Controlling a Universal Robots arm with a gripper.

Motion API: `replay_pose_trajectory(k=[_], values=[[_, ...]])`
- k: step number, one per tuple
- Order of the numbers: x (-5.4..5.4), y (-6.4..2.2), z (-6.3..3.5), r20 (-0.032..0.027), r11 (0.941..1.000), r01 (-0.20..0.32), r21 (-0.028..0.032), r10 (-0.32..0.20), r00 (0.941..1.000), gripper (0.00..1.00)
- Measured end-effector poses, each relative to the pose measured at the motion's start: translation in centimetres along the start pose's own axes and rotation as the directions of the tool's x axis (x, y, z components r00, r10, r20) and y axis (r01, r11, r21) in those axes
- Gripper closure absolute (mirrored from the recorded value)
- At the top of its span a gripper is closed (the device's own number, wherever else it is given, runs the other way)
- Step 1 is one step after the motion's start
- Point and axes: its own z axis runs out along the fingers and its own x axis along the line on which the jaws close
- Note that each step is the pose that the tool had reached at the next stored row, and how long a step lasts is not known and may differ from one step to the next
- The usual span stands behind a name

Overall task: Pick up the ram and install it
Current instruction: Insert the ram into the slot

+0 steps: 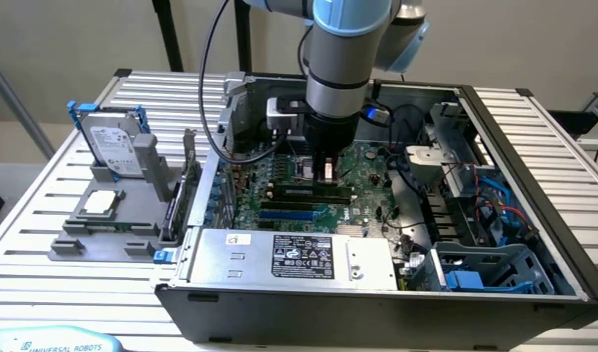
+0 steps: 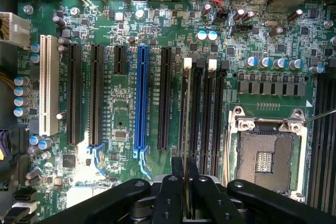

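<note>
I had the jaws point(image 2: 187, 192) pinched narrow on the ram point(image 2: 187, 145), held edge-on and running straight out ahead of them, just above the black memory slots point(image 2: 205, 114) on the motherboard point(image 2: 126, 129). I judged this the install step: the stick needed lining up with one slot, its end clips open, then a straight press down.

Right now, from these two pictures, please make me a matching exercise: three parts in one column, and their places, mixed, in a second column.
Parts:
1. ram
2. hard drive
3. processor chip

Places:
A. standing upright in a blue frame
B. lying flat on the grey holder
C. gripped in the pincer, above the motherboard

Pairs: 1-C, 2-A, 3-B.
</note>
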Motion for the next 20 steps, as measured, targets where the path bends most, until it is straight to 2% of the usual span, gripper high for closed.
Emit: replay_pose_trajectory(k=[20], values=[[-0.12,0.08,0.5,-0.0004,1.0,0.0,-0.0007,0.0,1.0,0.86]])
